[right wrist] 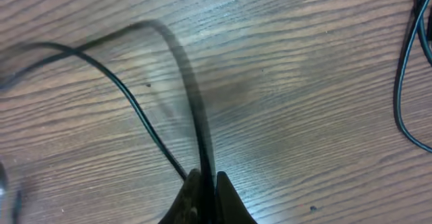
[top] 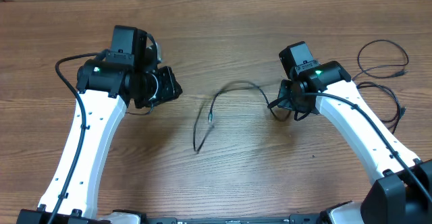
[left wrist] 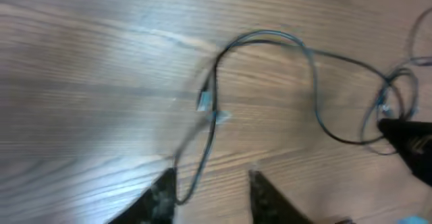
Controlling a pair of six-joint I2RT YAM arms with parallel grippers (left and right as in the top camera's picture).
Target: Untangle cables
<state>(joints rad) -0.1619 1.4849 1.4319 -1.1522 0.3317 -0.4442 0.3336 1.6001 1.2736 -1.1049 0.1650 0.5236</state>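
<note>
- Here, the right end effector (right wrist: 206, 178) pinches the black cable (top: 235, 84) partway along, likely anchoring it.
- The left end effector (left wrist: 210, 178) stands spread above and clear of that cable, gripping nothing.

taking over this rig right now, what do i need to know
Left pincer: open, up clear of the middle cable, not gripping it.
Right pincer: shut on that cable partway along.
Done: the middle cable is doubled over in the right pincer, apart from the rest.
Left: a small loop beside the right pincer needs working out. The far-right cables lie in loose loops, and the arm hides whether they cross.
</note>
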